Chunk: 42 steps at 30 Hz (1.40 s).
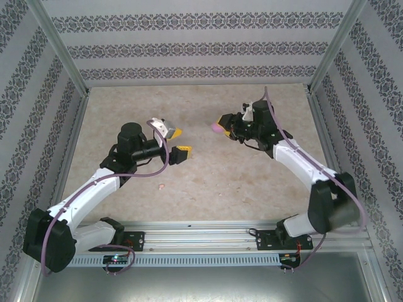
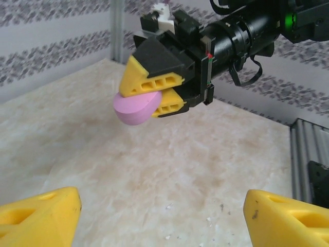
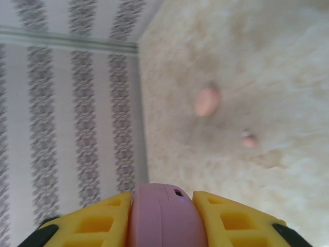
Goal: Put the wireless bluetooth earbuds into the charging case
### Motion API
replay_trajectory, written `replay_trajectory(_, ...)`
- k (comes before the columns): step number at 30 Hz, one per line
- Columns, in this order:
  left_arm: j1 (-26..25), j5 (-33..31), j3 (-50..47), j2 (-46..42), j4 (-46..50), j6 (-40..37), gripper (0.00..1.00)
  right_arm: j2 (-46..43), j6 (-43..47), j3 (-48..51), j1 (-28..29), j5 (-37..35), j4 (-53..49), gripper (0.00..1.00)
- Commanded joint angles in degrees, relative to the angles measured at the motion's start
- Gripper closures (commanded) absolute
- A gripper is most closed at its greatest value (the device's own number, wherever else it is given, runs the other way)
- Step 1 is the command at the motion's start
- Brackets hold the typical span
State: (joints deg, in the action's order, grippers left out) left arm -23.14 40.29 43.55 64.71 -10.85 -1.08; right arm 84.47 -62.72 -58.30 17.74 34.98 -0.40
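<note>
The left gripper [image 1: 176, 141] sits left of centre in the top view. It is open: in its own wrist view the yellow fingers [image 2: 43, 216] stand wide apart at the two bottom corners, with nothing between them.

The right gripper [image 1: 224, 126] is right of centre in the top view and points left, toward the other one. It is closed on a pinkish-purple oval case [image 1: 216, 128], which juts out past the fingertips, raised clear of the table [image 1: 252, 182].

One tiny pink bud [image 1: 162, 186] lies on the table, lower left of centre in the top view, below the left gripper and well apart from the case.

In the right wrist view a larger pink blob [image 3: 207, 101] and a smaller blob [image 3: 249, 139] lie on the table right of centre. Both are too blurred to name.
</note>
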Motion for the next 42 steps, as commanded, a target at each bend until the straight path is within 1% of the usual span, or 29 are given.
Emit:
replay_trajectory(1, 0.55, -8.87, 0.48, -0.65, 4.16, 4.16, 0.19, 6.90, 7.87, -4.81, -0.52, 1.30, -3.94, 0.80)
replay_trajectory(4, 0.62, -11.43, -0.83, -1.97, 5.26, 4.27, 0.20, 16.22, 10.25, -10.76, 0.01, 2.18, -5.58, 0.80)
replay_trajectory(10, 1.31, -17.33, -4.38, -6.46, 6.72, 1.80, 0.19, 35.16, 9.94, -24.64, 2.58, 5.57, -4.17, 0.81)
replay_trajectory(14, 1.85, -19.26, -5.31, -7.74, 9.26, 1.47, 0.18, 43.23, 9.89, -32.60, 4.12, 5.69, -4.72, 0.81)
replay_trajectory(17, 2.30, -20.15, -5.96, -8.06, 10.92, 2.91, 0.18, 47.20, 10.58, -36.63, 4.85, 5.23, -6.10, 0.79)
replay_trajectory(20, 2.48, -20.82, -7.08, -8.43, 12.54, 3.66, 0.18, 49.56, 11.64, -38.72, 5.13, 4.58, -7.81, 0.78)
replay_trajectory(25, 2.74, -21.24, -8.57, -9.42, 12.99, 3.96, 0.18, 50.88, 13.52, -39.25, 5.20, 3.79, -10.24, 0.74)
replay_trajectory(27, 2.81, -21.44, -8.70, -9.51, 13.32, 3.69, 0.18, 50.89, 14.34, -39.17, 5.21, 3.31, -11.48, 0.70)
replay_trajectory(30, 2.97, -21.60, -8.29, -9.33, 13.96, 3.46, 0.17, 50.55, 15.75, -39.23, 5.20, 2.01, -14.27, 0.61)
replay_trajectory(32, 3.04, -21.52, -7.93, -9.01, 14.44, 3.45, 0.17, 49.96, 16.99, -39.41, 5.20, 1.10, -16.11, 0.58)
replay_trajectory(36, 3.35, -21.48, -6.83, -8.18, 16.03, 3.76, 0.16, 48.64, 19.60, -40.48, 5.14, -1.10, -20.46, 0.54)
replay_trajectory(42, 4.43, -21.93, -3.83, -6.40, 20.31, 4.77, 0.16, 46.25, 24.63, -43.65, 4.85, -6.28, -29.43, 0.51)
